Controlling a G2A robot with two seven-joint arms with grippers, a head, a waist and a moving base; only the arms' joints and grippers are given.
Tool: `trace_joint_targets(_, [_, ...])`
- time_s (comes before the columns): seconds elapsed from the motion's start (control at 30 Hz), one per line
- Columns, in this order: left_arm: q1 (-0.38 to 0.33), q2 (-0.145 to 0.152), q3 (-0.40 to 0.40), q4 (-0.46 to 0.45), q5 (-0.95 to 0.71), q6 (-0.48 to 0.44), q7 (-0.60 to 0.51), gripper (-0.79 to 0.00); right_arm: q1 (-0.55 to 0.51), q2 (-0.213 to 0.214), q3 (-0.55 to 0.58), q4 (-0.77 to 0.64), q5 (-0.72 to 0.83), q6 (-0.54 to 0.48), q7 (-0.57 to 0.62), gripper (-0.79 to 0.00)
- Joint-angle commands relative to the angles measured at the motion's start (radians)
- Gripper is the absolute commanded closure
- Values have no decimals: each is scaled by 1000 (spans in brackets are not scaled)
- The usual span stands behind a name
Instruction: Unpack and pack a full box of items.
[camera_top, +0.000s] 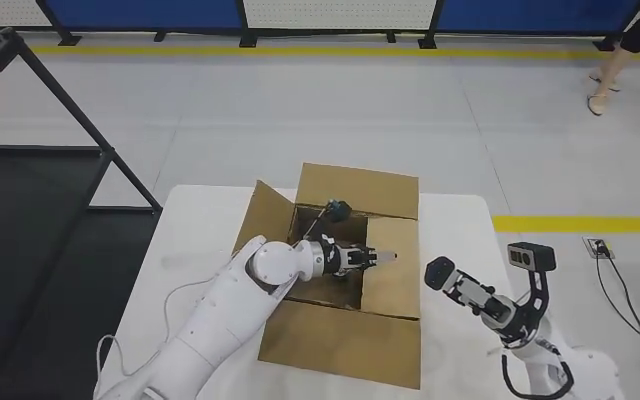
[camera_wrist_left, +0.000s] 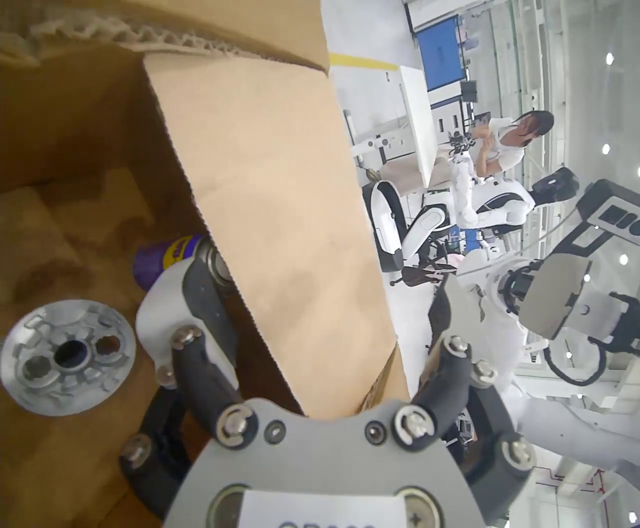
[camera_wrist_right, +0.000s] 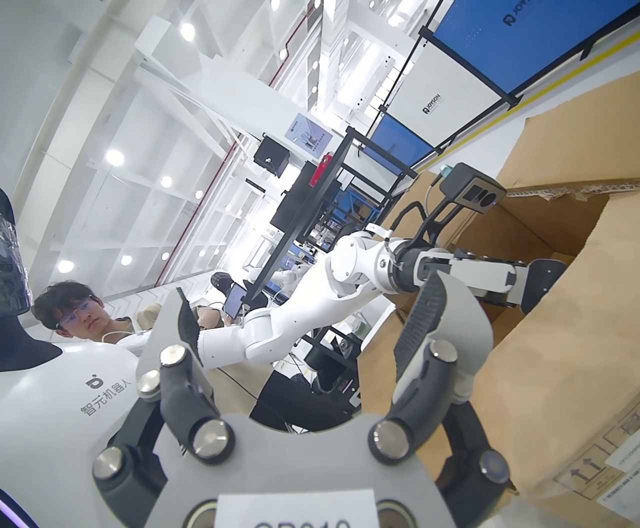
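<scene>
Wears smooth white shells over left arm (camera_top: 225, 320) and right arm (camera_top: 495, 305), rounded at the joints. Carries a black camera block (camera_top: 530, 256) on a black bracket (camera_wrist_right: 440, 215) at the wrist. Ends in left hand (camera_wrist_left: 330, 285) and right hand (camera_wrist_right: 307, 300): grey plates (camera_wrist_left: 325, 450), silver screws (camera_wrist_left: 232, 425), black links (camera_wrist_left: 205, 370), white-backed fingers (camera_wrist_right: 465, 320) with ribbed black pads (camera_wrist_right: 420, 320).

I'm running this rig in what looks like a robotics test hall. Across the top of the top view, a pale grey floor (camera_top: 300, 110) carries a yellow tape line (camera_top: 300, 50) in front of blue partition panels (camera_top: 140, 14). The left wrist view catches another white robot (camera_wrist_left: 492, 202) in the room behind, and the right wrist view a high white ceiling with round lamps (camera_wrist_right: 115, 157).
</scene>
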Motion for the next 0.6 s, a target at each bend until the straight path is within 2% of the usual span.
trace_joint_targets(0.0, [-6, -8, 3, 18, -8, -23, 0, -785, -3, 3, -3, 0, 3, -5, -6, -785])
trace_joint_targets(0.3, [-11, -15, -30, 26, -39, -90, -18, -785, -4, 15, -22, -10, 7, -9, -8, -785])
trace_joint_targets(0.57, [14, -6, -74, -39, -48, -112, -31, -785, 1, 27, -40, -17, 21, -12, 6, -785])
